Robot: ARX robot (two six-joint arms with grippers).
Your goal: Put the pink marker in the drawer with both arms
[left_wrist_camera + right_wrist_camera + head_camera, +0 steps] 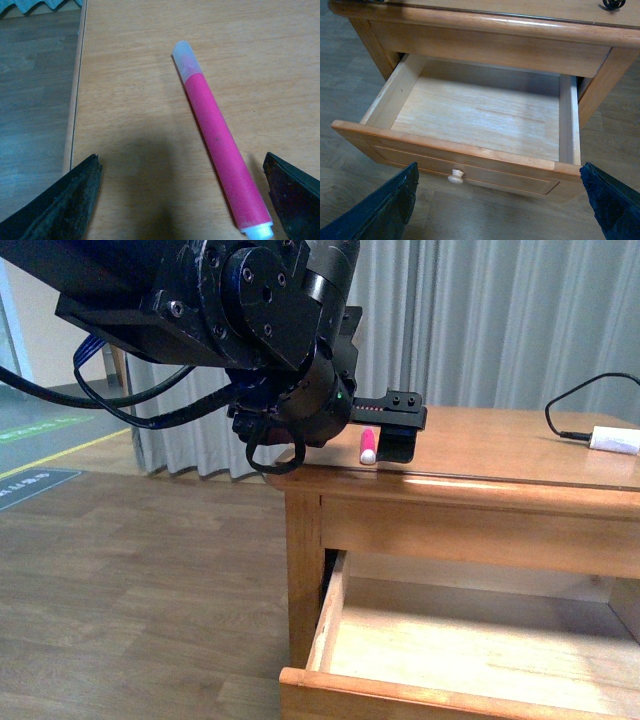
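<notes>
Spread wide, the left gripper [181, 162] is held low over the table [140, 75]. Its two black fingertips [80, 185] are seen on either side of the pink marker [217, 142], and neither is touching it. The marker is laid flat on the wooden top and is not gripped. Its long axis is set at a slant across the gap between the fingers rather than square to it. In the left wrist view the frosted, translucent cap end is pointed away from the wrist camera. The white-tipped end is turned back toward the camera, close beside one fingertip and well apart from the other.

In the front view the marker is found near the table's left front corner, just behind the front edge, under the bulky left arm [250, 300].

The right gripper [499, 167] is likewise opened wide and is hung above and in front of the drawer [395, 95]. The drawer stands open beneath the tabletop, its pale wood floor is shown, and a small round knob [455, 176] is fixed on its recessed panel front.

Far along the tabletop a small white box [615, 438] with a black cable [570, 400] is seen, well apart from the marker.
</notes>
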